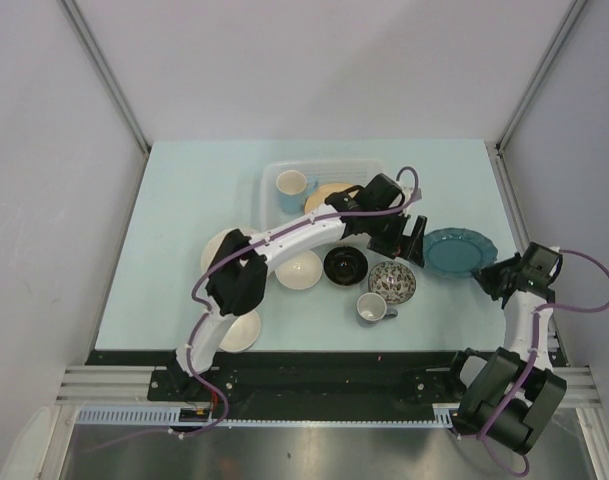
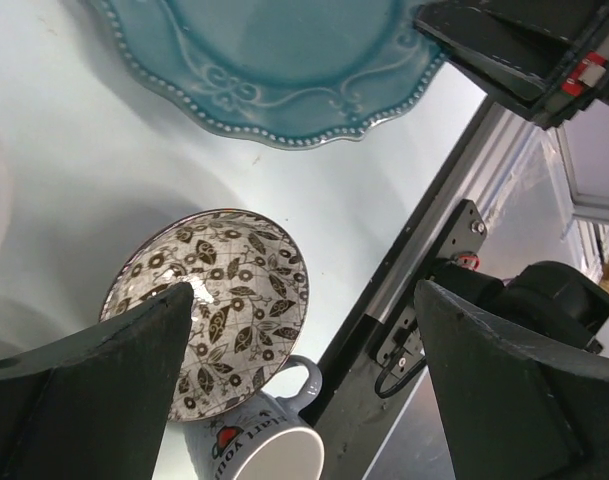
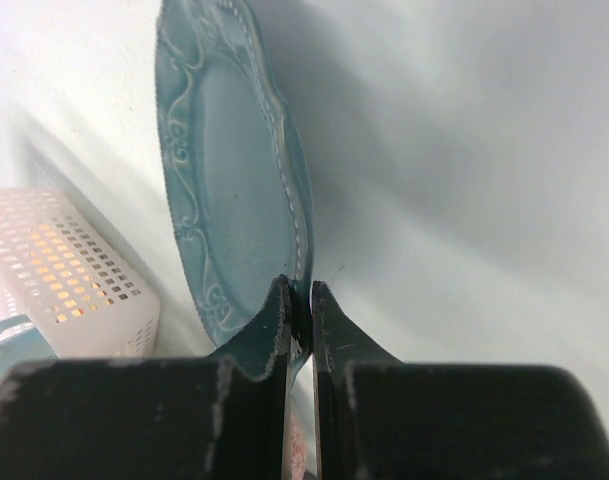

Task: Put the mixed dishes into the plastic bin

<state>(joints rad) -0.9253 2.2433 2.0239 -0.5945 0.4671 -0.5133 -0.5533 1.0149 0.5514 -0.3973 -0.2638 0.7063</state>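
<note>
Teal scalloped plate (image 3: 229, 190): its rim is pinched between the right fingers (image 3: 269, 345), which are clamped tight on its edge. The plate is at the right of the table (image 1: 184, 200), outside the plastic bin (image 1: 269, 185); whether it is lifted cannot be told. The left fingers (image 2: 84, 380) are spread wide and hold nothing, hovering above the speckled patterned bowl (image 2: 214, 300) near the plate's left edge. A mug (image 2: 254, 445) touches that bowl, and a black bowl (image 1: 345, 265) sits just left of it. The bin, farther back, holds a second mug (image 1: 291, 185) and a tan plate (image 1: 331, 196).
</note>
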